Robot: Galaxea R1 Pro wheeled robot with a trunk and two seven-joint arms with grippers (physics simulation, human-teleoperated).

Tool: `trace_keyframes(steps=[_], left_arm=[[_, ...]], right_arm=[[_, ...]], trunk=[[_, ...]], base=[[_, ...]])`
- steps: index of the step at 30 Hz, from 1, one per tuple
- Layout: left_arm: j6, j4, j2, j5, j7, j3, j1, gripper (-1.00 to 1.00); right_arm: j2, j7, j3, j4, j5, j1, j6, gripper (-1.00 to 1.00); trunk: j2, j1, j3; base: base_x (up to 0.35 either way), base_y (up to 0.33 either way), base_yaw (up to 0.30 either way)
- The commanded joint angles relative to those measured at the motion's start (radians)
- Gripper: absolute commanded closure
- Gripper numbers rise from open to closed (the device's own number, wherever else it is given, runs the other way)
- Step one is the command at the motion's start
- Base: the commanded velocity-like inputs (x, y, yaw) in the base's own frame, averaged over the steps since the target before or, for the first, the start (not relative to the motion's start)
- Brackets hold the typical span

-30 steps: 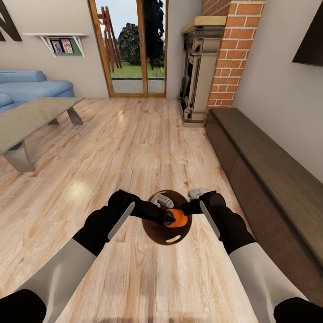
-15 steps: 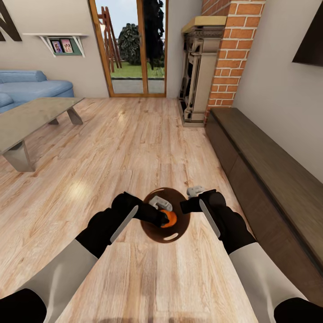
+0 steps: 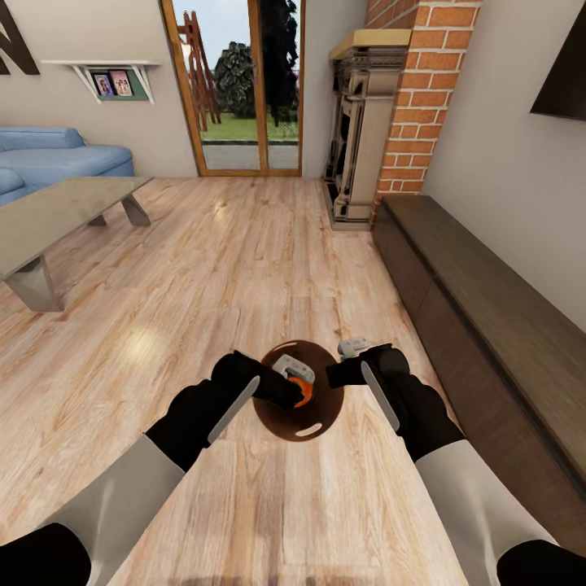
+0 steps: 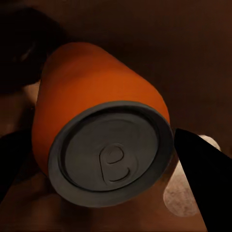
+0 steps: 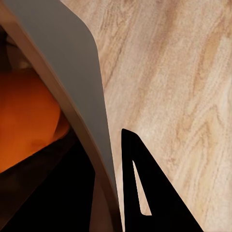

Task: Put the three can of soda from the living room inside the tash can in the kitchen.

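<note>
In the head view the tash can [image 3: 284,420], a round bin with a brown inside, hangs just in front of me above the wood floor. My right gripper [image 3: 341,364] is shut on its rim; the right wrist view shows the rim wall [image 5: 65,67] running between the fingers [image 5: 140,186]. My left gripper [image 3: 297,384] reaches into the bin's mouth, shut on an orange can of soda [image 3: 303,394]. In the left wrist view this can [image 4: 104,140] lies between the dark fingers [image 4: 205,186], silver top toward the camera, with the brown bin inside [image 4: 193,53] behind it. The orange can [image 5: 24,121] also shows inside the rim.
A grey-topped low table [image 3: 57,216] and a blue sofa [image 3: 49,159] stand at the left. A long dark low cabinet [image 3: 488,309] runs along the right wall, with the brick fireplace [image 3: 366,130] beyond it. A glass door [image 3: 236,89] is straight ahead across open wood floor.
My left gripper has gone deeper into the bin with the orange can, so less orange shows. The bin has shifted slightly left. The right gripper has barely moved.
</note>
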Motion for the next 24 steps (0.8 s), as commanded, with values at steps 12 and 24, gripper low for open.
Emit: trace_keyframes(steps=[12, 24], left_arm=[[0.000, 0.034, -0.007, -0.012, 0.082, -0.029, 0.000, -1.00], [0.000, 0.031, -0.004, -0.008, 0.085, -0.029, 0.000, -1.00]], right_arm=[[0.000, 0.002, 0.002, 0.000, -0.012, 0.000, 0.000, 1.00], [0.000, 0.002, 0.002, 0.001, -0.012, 0.000, 0.000, 1.00]], trunk=[[0.000, 0.000, 0.000], [0.000, 0.000, 0.000]], base=[[0.000, 0.000, 0.000], [0.000, 0.000, 0.000]])
